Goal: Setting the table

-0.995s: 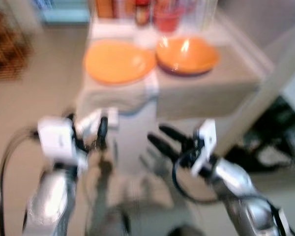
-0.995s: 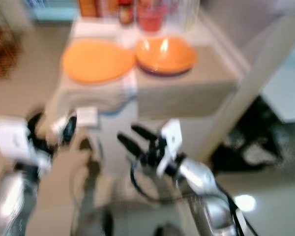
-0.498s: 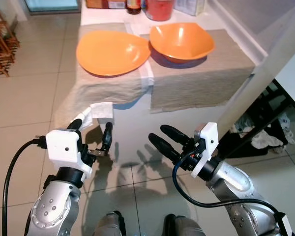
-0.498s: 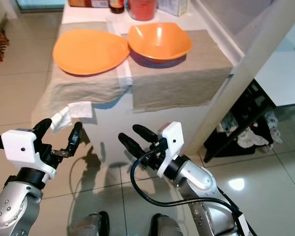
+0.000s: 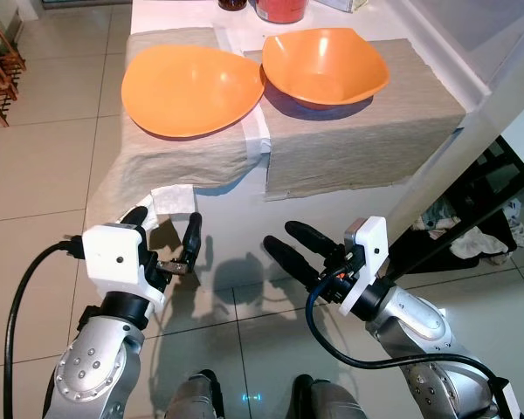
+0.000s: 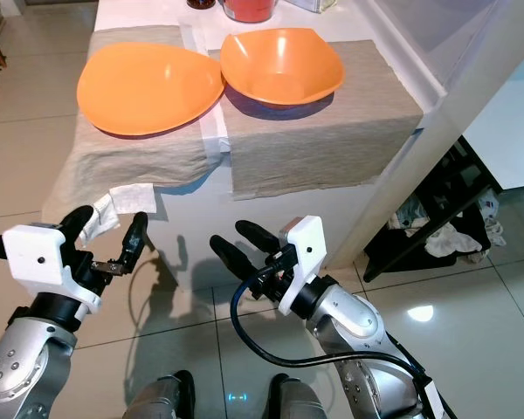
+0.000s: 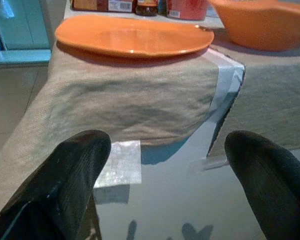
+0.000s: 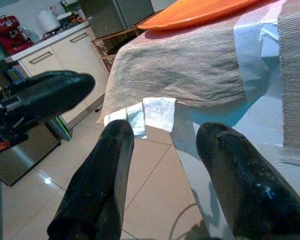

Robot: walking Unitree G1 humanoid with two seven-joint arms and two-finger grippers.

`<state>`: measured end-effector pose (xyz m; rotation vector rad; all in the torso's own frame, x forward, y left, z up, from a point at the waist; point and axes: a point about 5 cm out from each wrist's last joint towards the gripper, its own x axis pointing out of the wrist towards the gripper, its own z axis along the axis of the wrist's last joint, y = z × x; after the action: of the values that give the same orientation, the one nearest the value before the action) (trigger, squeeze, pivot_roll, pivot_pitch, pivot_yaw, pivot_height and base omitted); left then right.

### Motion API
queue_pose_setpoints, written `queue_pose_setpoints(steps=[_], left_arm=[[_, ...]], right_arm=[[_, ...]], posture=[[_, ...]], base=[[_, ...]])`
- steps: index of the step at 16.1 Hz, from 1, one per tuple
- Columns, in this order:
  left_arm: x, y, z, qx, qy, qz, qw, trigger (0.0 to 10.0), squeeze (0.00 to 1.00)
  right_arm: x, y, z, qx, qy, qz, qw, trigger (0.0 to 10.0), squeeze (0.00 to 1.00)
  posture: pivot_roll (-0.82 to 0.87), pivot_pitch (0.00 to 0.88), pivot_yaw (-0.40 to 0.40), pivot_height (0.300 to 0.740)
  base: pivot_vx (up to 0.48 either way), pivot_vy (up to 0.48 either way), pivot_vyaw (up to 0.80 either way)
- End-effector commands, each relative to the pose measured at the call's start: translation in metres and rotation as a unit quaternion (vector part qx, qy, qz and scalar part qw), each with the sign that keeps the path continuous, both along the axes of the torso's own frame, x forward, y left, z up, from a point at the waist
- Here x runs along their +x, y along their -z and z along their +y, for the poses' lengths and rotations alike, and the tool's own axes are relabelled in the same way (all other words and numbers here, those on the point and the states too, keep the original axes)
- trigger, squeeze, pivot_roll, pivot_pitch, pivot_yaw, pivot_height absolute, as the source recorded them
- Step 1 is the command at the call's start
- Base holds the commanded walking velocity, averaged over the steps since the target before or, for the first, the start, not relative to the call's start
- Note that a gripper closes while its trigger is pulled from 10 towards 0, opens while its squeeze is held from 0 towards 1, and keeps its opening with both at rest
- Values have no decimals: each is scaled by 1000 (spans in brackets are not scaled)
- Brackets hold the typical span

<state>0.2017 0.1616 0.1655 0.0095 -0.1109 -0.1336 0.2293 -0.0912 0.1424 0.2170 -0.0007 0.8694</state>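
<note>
An orange plate (image 5: 192, 89) and an orange bowl (image 5: 325, 65) sit side by side on beige placemats (image 5: 358, 140) on a white table (image 5: 231, 231). Both arms are raised before the table's near end, about level with its top. My left gripper (image 5: 164, 223) is open and empty, before the plate's mat. My right gripper (image 5: 284, 237) is open and empty too, before the bowl's mat. The left wrist view looks between its fingers (image 7: 65, 175) at the plate (image 7: 132, 36) and the hanging cloth. The right wrist view looks past its fingers (image 8: 240, 170) at the cloth's corner.
A red container (image 5: 282, 9) and jars stand at the table's far end. A white tag (image 5: 170, 201) hangs from the left mat. A wooden rack (image 5: 0, 52) is at far left. A white slanted counter edge (image 5: 472, 131) with a black frame and rags (image 5: 472, 236) below stands on the right. Tiled floor lies all around.
The view was blurred a second ago and is sharp now. The camera has moved, and the table sits higher and nearer in the picture. Both grippers keep the same open pose.
</note>
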Motion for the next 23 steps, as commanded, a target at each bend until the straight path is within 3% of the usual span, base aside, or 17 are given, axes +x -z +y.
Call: queue_pose_setpoints(steps=[1,7,9,11,12,13,17,19,23], left_arm=[[-2,-3,1,2,-4,-1,1000,10000,0],[3,-13,-1,23,11,-20,999,10000,0],[11,-28,-1,77,30,-51,995,10000,0],[41,-58,-2,248,63,-123,959,10000,0],[51,-61,1,300,64,-132,942,10000,0],[63,-59,6,365,76,-130,919,10000,0],[75,-63,22,466,99,-120,871,10000,0],[81,-76,40,517,92,-126,841,10000,0],[90,-83,46,550,83,-141,819,10000,0]], right_arm=[[-2,-2,2,-1,-4,0,1000,10000,0],[-3,-4,3,-1,-5,-3,1000,10000,0],[-3,-6,3,1,-6,-5,1000,10000,0],[-2,-10,6,3,-13,-9,1000,10000,0],[-4,-11,7,2,-16,-9,1000,10000,0],[-5,-12,8,-1,-18,-9,1000,10000,0],[-9,-14,9,-4,-14,-7,1000,10000,0],[-11,-15,8,-4,-14,-5,1000,10000,0],[-11,-23,13,-2,-26,-13,1000,10000,0]], posture=[[-37,227,-6,740],[-41,229,-1,740],[-35,239,-2,740],[-32,255,-3,740],[-43,270,6,740],[-46,275,8,740],[-58,301,19,740],[-52,305,20,740],[-51,306,19,740]], base=[[0,0,0],[0,0,0],[0,0,0],[0,0,0],[0,0,0],[0,0,0],[0,0,0],[0,0,0],[0,0,0]])
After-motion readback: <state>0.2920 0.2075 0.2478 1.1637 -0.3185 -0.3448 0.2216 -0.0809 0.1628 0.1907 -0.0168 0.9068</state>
